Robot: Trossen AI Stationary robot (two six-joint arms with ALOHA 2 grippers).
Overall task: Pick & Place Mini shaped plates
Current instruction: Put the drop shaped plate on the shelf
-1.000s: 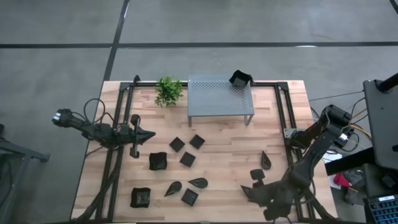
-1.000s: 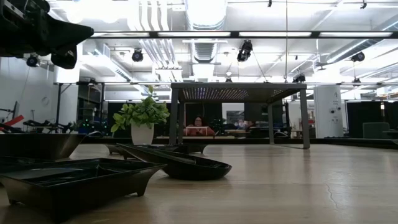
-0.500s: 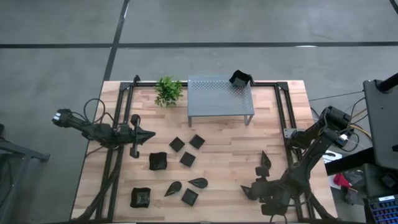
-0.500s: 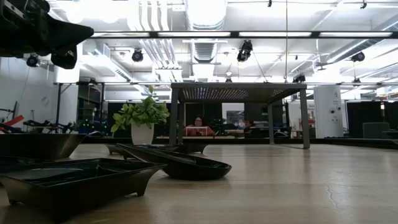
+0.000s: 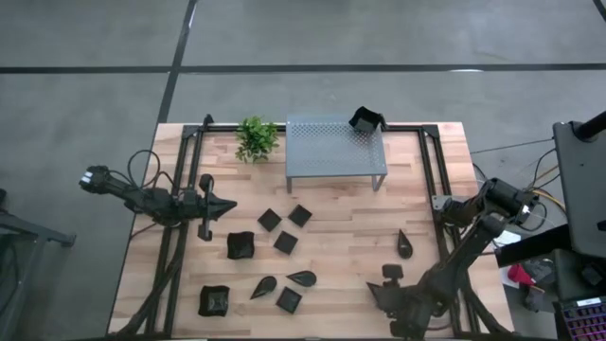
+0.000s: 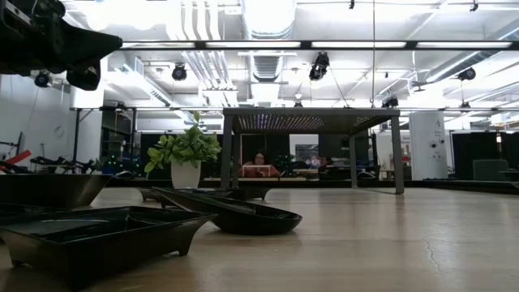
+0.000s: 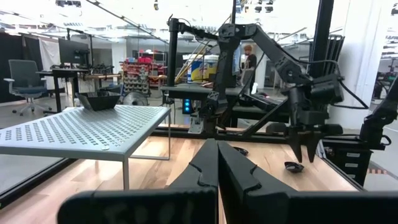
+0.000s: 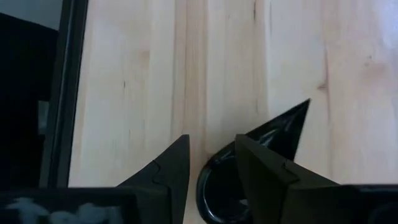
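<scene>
A black teardrop plate [image 5: 405, 244] lies on the table at the right, also visible as the teardrop plate [image 8: 280, 134]. My right gripper [image 5: 391, 273] hangs open just above it, pointing steeply down. In the right wrist view one finger [image 8: 264, 165] stands in front of the plate's bowl and the other finger [image 8: 171, 165] over bare wood. I see no touch. Several more black plates lie mid-table: flat squares [image 5: 285, 242], deeper squares [image 5: 240, 245] and teardrops [image 5: 302, 278]. One dish [image 5: 365, 120] rests on the shelf. My left gripper [image 5: 227, 204] waits shut at the left.
A grey perforated shelf [image 5: 336, 152] stands at the far middle, with a small green plant [image 5: 256, 139] to its left. Black frame rails [image 5: 437, 180] run along both sides of the table. Bare wood lies between the middle group of plates and the teardrop plate.
My right gripper has sunk toward the table by the teardrop plate and rolled a little about its own axis. The plates lie where they were.
</scene>
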